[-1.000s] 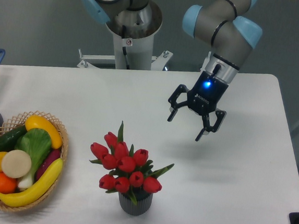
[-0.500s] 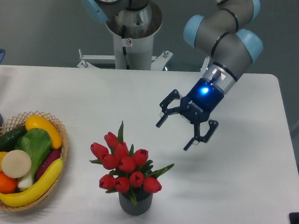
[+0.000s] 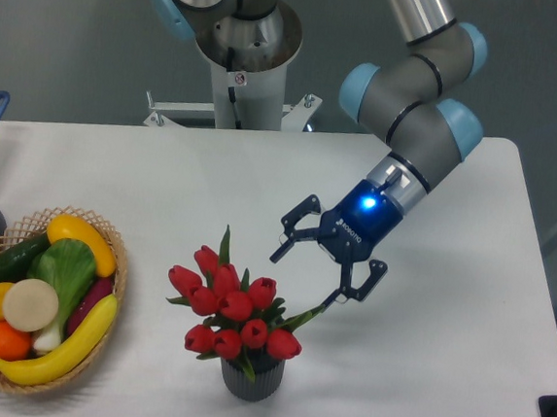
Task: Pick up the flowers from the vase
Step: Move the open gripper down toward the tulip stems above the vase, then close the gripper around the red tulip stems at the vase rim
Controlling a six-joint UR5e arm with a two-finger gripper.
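I had the tool (image 3: 305,275) spread wide, holding nothing, just right of the flowers (image 3: 234,309), which stood in the vase (image 3: 251,378) on the worktop (image 3: 441,359). I judged a sideways approach could tip that vase or crush buds.

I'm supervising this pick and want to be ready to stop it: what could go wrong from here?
The open two-finger gripper approaches tilted from the right, so a finger may snag the outer green leaf instead of enclosing the bunch of red tulips. The small dark grey ribbed vase looks light and might tip or lift with the stems.
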